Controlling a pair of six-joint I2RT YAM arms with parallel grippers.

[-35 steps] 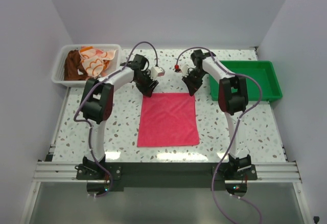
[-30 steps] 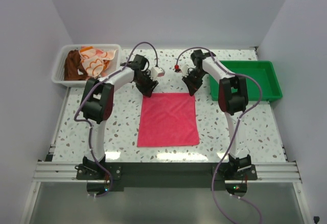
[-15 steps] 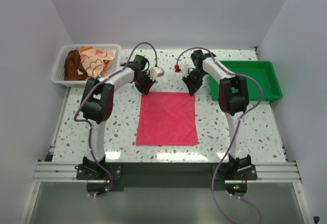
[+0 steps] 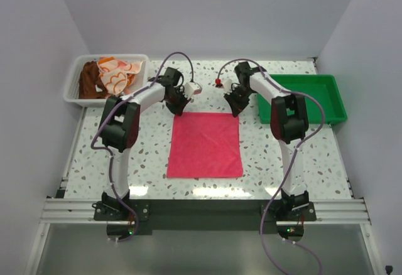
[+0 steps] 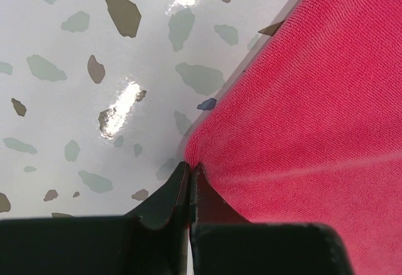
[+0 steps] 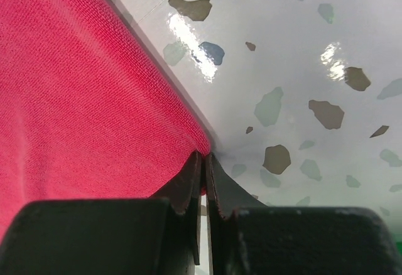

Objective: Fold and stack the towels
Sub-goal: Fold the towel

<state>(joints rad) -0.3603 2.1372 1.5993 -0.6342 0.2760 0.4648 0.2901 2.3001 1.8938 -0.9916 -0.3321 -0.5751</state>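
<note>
A hot pink towel (image 4: 205, 144) lies spread flat in the middle of the speckled table. My left gripper (image 4: 176, 109) is shut on its far left corner; the left wrist view shows the pink towel (image 5: 314, 112) pinched at my left gripper's tips (image 5: 190, 165). My right gripper (image 4: 233, 110) is shut on the far right corner, with the pink towel (image 6: 75, 86) caught between the tips of my right gripper (image 6: 205, 156). A dark brown towel (image 4: 89, 80) and an orange flowered towel (image 4: 118, 74) lie crumpled in the white basket (image 4: 70, 93).
The white basket stands at the table's far left corner. A green tray (image 4: 330, 102) sits at the far right, close to the right arm. Speckled tabletop (image 4: 144, 156) shows on both sides of the pink towel.
My left gripper has closed on the towel's far left corner. The towel has shifted slightly left and back. The right gripper stays shut on its corner.
</note>
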